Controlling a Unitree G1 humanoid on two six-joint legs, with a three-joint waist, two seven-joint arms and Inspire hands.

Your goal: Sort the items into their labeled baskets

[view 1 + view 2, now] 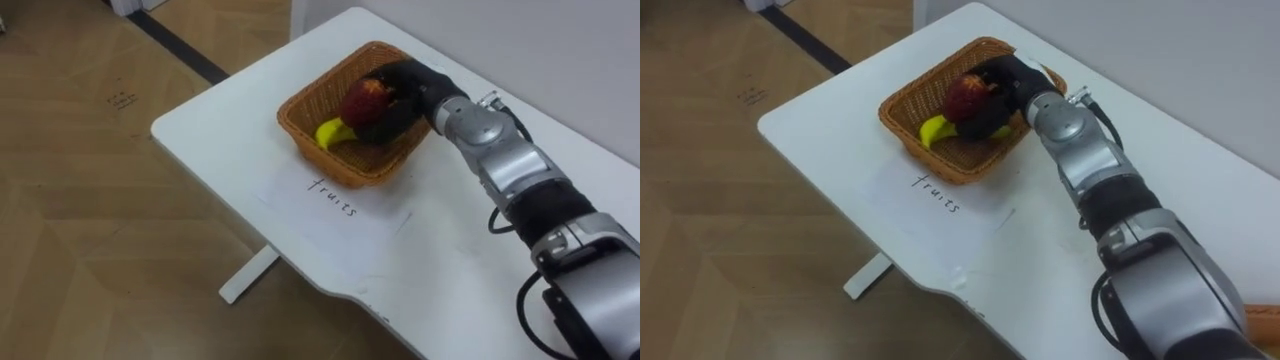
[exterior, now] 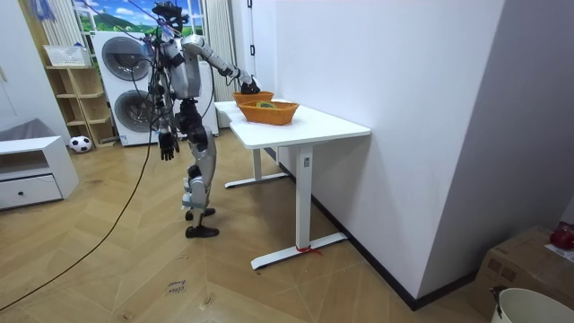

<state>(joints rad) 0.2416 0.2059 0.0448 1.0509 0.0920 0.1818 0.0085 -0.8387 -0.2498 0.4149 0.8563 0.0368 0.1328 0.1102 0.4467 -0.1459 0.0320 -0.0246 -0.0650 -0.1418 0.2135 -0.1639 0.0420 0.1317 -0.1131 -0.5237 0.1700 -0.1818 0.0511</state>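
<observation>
White table (image 1: 450,260) beside the wall (image 1: 560,60) holds a basket (image 1: 340,160); right hand (image 1: 408,92) grips apple (image 1: 363,99).

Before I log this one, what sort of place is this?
Probably a home-style room, perhaps a laundry corner: stacked laundry machines against the far wall, a wooden shelf with a ball beside it, and a parquet floor.
</observation>
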